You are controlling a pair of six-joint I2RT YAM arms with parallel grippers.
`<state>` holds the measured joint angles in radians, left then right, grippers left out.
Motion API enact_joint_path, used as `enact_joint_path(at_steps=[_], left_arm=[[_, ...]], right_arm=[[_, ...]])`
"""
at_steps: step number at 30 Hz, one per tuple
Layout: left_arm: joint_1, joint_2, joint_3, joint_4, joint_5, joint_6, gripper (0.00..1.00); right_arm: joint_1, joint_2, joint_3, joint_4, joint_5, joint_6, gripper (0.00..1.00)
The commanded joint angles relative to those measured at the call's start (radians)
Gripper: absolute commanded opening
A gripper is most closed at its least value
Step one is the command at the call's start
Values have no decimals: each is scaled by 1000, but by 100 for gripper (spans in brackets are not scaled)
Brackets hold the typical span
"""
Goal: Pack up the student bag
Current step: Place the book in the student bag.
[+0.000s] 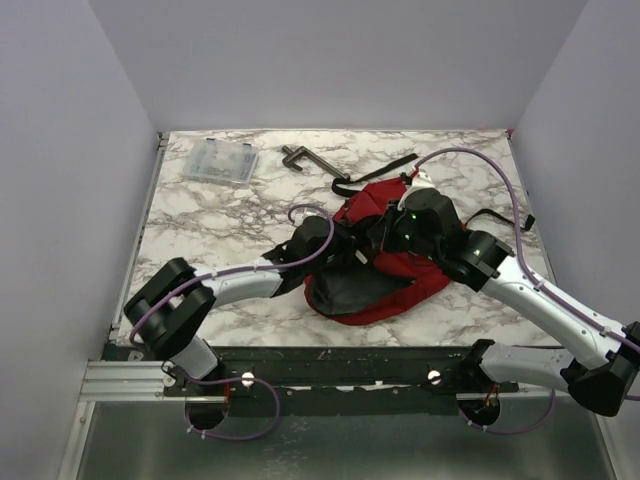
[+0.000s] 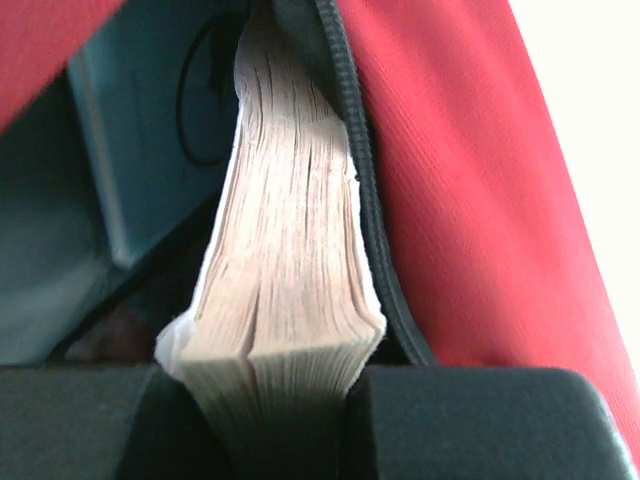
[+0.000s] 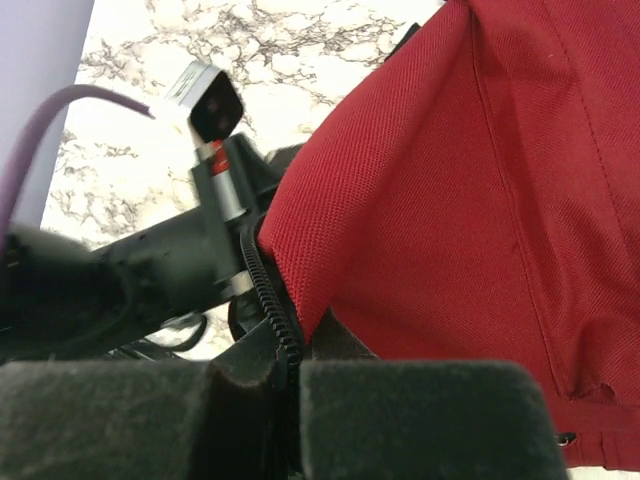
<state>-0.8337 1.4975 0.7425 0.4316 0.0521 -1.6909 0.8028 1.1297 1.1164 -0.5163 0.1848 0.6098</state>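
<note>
The red student bag point(image 1: 400, 270) lies open in the middle of the table, its dark inside facing the near edge. My left gripper point(image 2: 300, 420) is shut on a thick book point(image 2: 290, 260), page edges up, held in the bag's opening beside the black zipper point(image 2: 365, 190). Red bag fabric point(image 2: 470, 200) is to the book's right. My right gripper point(image 3: 290, 420) is shut on the bag's zipper edge point(image 3: 268, 300) and holds the red flap point(image 3: 450, 220) up. The left arm point(image 3: 150, 260) shows in the right wrist view.
A clear plastic box point(image 1: 220, 160) lies at the far left of the marble table point(image 1: 200, 230). A dark clamp-like tool point(image 1: 305, 158) lies at the far middle. Black bag straps point(image 1: 375, 172) trail toward the back, and another strap point(image 1: 505, 218) toward the right.
</note>
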Motion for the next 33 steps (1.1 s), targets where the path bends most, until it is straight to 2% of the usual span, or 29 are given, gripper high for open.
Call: enact_joint_path(at_steps=[1,7,9,13,16,20,21,22,28,33], left_arm=[[-48,166,123,111,-243,-143,0],[-76,348,239,119,-275,-122,0],[-80,362,259,118,-271,-93,4],[-79,366,259,116,-274,-62,25],[-74,377,258,112,-209,-79,47],[-75,346,241,83,-156,-27,64],[-75,329,233,66,-146,-12,72],[-74,317,230,39,-136,6,76],[-77,250,242,-185,-93,63,78],[-79,219,196,-217,-113,55,58]], right_arm=[[3,-48,-14,56,-75,20,1],[2,-59,-38,37,-90,25,1],[3,-70,-41,18,-57,19,1],[3,-90,-48,6,-21,7,1],[2,-89,-45,-1,-21,4,1],[2,-94,-56,-9,-11,5,1],[3,-97,-59,-11,-9,10,1],[3,-100,-62,-14,-6,11,1],[2,-119,-65,-22,-7,27,1],[1,-156,-93,-16,5,38,1]])
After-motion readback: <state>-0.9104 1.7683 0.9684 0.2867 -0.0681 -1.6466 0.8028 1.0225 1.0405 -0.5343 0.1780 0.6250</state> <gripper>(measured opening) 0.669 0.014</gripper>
